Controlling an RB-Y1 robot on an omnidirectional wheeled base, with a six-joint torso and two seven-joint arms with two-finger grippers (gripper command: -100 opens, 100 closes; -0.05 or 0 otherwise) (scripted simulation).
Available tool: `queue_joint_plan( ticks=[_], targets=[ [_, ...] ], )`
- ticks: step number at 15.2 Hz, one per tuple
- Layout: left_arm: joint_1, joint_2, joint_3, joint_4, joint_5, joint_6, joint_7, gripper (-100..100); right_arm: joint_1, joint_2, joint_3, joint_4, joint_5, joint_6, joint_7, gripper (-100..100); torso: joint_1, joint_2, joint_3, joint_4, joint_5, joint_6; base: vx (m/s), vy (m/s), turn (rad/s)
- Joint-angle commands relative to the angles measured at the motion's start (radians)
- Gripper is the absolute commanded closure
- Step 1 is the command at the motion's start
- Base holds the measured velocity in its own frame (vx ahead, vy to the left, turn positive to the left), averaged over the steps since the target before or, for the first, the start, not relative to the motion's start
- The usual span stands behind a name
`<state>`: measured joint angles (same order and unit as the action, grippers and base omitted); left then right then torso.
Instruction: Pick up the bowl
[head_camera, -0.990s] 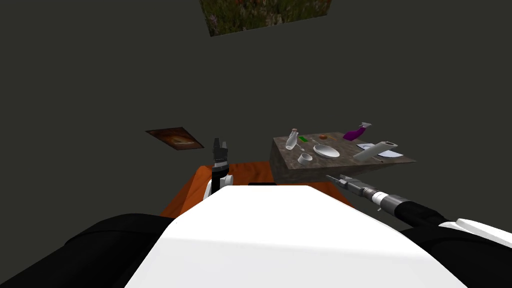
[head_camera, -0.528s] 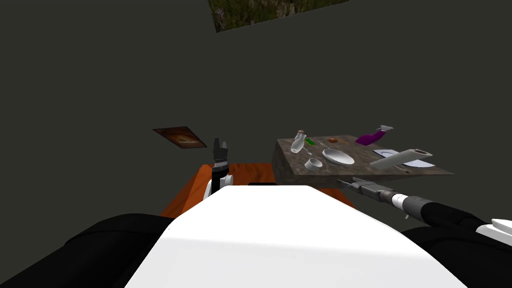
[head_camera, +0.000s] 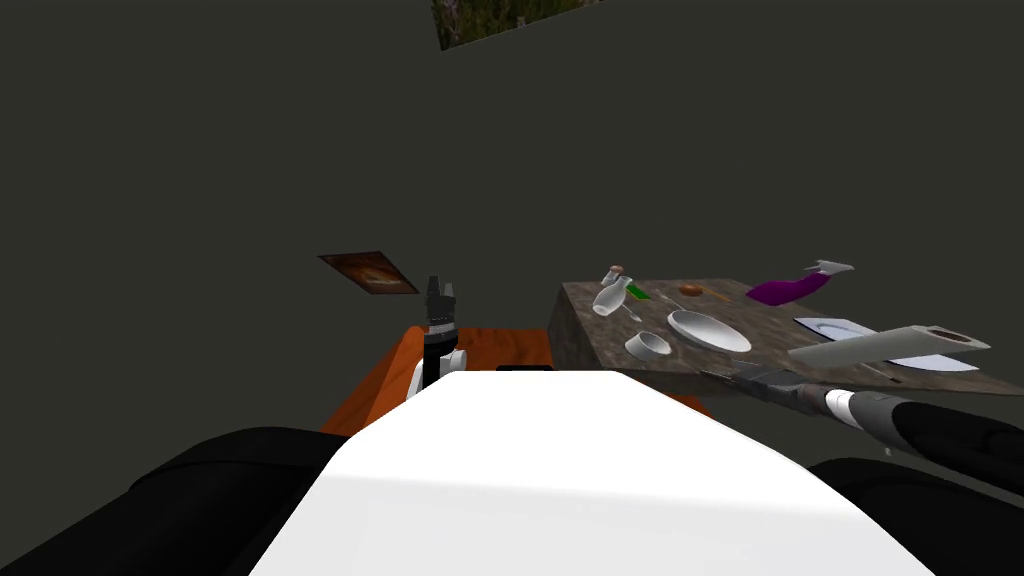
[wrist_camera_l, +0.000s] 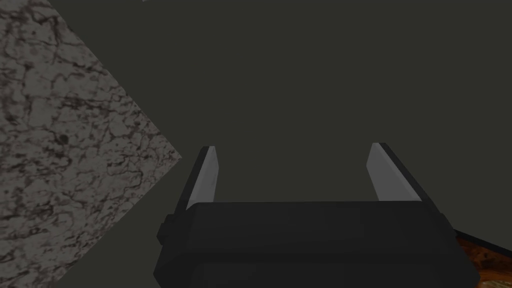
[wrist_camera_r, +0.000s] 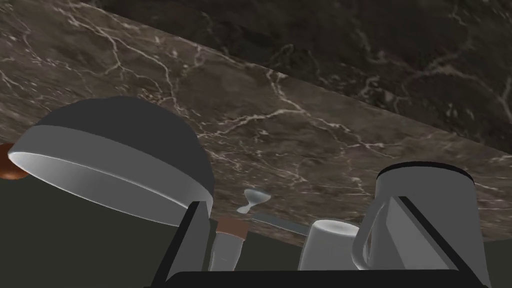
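2 claws are mine, and both are spread with nothing between the blades. The left claw (head_camera: 440, 288) is raised on my left side, well apart from the table (head_camera: 770, 322). The right claw (head_camera: 722, 374) is low at the table's near edge, pointing over the dark marbled top. The bowl (head_camera: 708, 331) sits on that top just past this claw, near the edge, with a small cup (head_camera: 648, 346) beside it. I think the danger is the crowding: if I reach in low, a blade may hit the table's edge or push the cup, and the bowl's thin sloping rim may slip from my pinch. I count 1 bowl, 1 small cup, 1 corked bottle (head_camera: 610, 298), 1 tall grey cylinder (head_camera: 880, 347), 1 plate (head_camera: 830, 327) and 1 purple spray bottle (head_camera: 785, 291).
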<state>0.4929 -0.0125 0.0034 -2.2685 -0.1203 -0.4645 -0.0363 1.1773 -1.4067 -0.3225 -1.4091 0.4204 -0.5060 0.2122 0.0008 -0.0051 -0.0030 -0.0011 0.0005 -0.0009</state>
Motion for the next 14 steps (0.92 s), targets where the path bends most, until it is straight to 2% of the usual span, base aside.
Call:
queue_joint_plan(
  ticks=[1, 2, 3, 4, 7, 8, 9, 10, 14],
  targets=[
    [0.000, 0.000, 0.000, 0.000, 0.000, 0.000, 0.000, 0, 0.010, -0.050, 0.007, 0.031, 0.009, -0.010, 0.005, -100, 0.000, 0.000, 0.000, 0.000, 0.000, 0.000, 0.104, -0.005, 0.084],
    [0.000, 0.000, 0.000, 0.000, 0.000, 0.000, 0.000, 0, 0.010, -0.051, 0.007, 0.031, 0.009, -0.010, 0.005, -100, 0.000, 0.000, 0.000, 0.000, 0.000, 0.000, 0.076, -0.007, 0.040],
    [0.000, 0.000, 0.000, 0.000, 0.000, 0.000, 0.000, 0, 0.032, -0.089, 0.012, 0.057, 0.018, -0.016, 0.009, -100, -0.001, 0.001, 0.000, 0.000, 0.000, 0.000, 0.074, -0.007, 0.086],
    [0.000, 0.000, 0.000, 0.000, 0.000, 0.000, 0.000, 0, 0.032, -0.095, 0.012, 0.057, 0.018, -0.016, 0.009, -100, -0.001, 0.001, 0.001, 0.000, 0.000, 0.000, 0.079, -0.009, 0.097],
    [0.000, 0.000, 0.000, 0.000, 0.000, 0.000, 0.000, 0, 0.073, -0.169, 0.030, 0.099, 0.037, -0.030, 0.014, -100, -0.003, 0.001, 0.000, 0.000, -0.001, 0.000, 0.097, -0.036, 0.094],
    [0.000, 0.000, 0.000, 0.000, 0.000, 0.000, 0.000, 0, 0.073, -0.175, 0.030, 0.099, 0.037, -0.030, 0.014, -100, -0.003, 0.000, 0.000, 0.000, -0.001, 0.000, 0.094, -0.037, 0.091],
    [0.000, 0.000, 0.000, 0.000, 0.000, 0.000, 0.000, 0, 0.092, -0.208, 0.042, 0.116, 0.045, -0.038, 0.015, -100, -0.003, 0.000, 0.000, 0.000, -0.001, 0.000, 0.096, -0.034, 0.096],
    [0.000, 0.000, 0.000, 0.000, 0.000, 0.000, 0.000, 0, 0.092, -0.208, 0.042, 0.116, 0.045, -0.038, 0.015, -100, -0.003, 0.000, 0.000, 0.000, -0.001, 0.000, 0.097, -0.029, 0.066],
    [0.000, 0.000, 0.000, 0.000, 0.000, 0.000, 0.000, 0, 0.154, -0.296, 0.096, 0.153, 0.069, -0.063, 0.016, -100, -0.004, -0.001, -0.001, 0.000, -0.001, 0.000, 0.108, -0.051, 0.094]
  ],
)
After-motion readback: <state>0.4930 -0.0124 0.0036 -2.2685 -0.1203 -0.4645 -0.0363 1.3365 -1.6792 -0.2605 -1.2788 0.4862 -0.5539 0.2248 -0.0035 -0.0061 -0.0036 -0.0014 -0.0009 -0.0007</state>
